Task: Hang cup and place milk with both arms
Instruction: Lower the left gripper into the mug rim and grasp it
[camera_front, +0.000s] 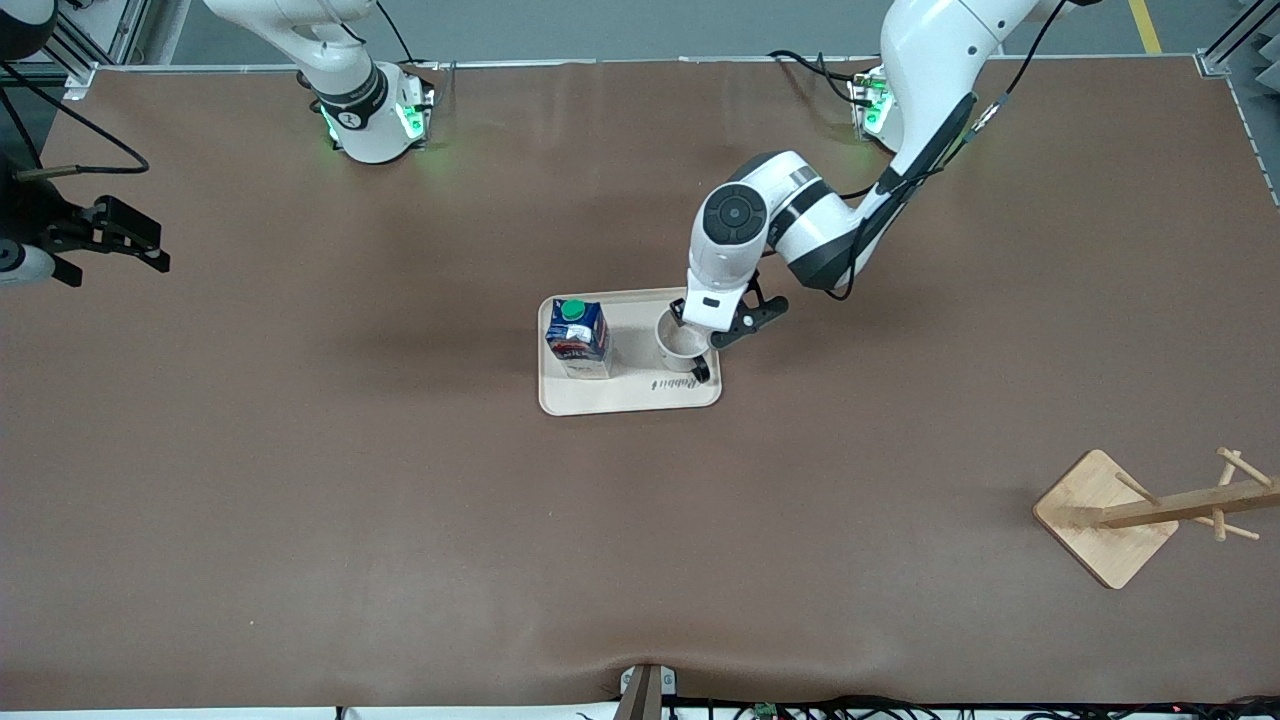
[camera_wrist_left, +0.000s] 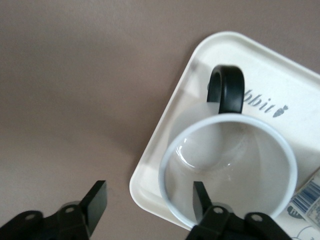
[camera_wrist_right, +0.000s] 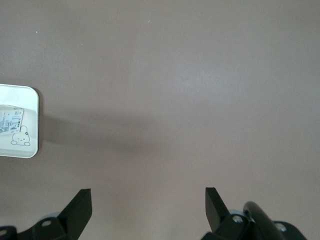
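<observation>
Cup (camera_front: 682, 343) and milk (camera_front: 578, 338) on tray (camera_front: 630, 398); left hand (camera_wrist_left: 150, 200) wide, straddling cup rim; right hand (camera_wrist_right: 148, 207) wide, waiting over counter (camera_front: 300, 480).

This is a robotics lab or test cell, not a home. Two white jointed arms, the left arm (camera_front: 800, 225) and the right arm (camera_front: 340, 60), are bolted at green-lit bases along one edge of a broad table (camera_front: 300, 480) covered in brown matting. Aluminium framing (camera_front: 95, 45) stands at the corners, loose black cables (camera_front: 900, 710) run along the edges, and yellow floor tape (camera_front: 1145, 25) marks the grey floor.
</observation>
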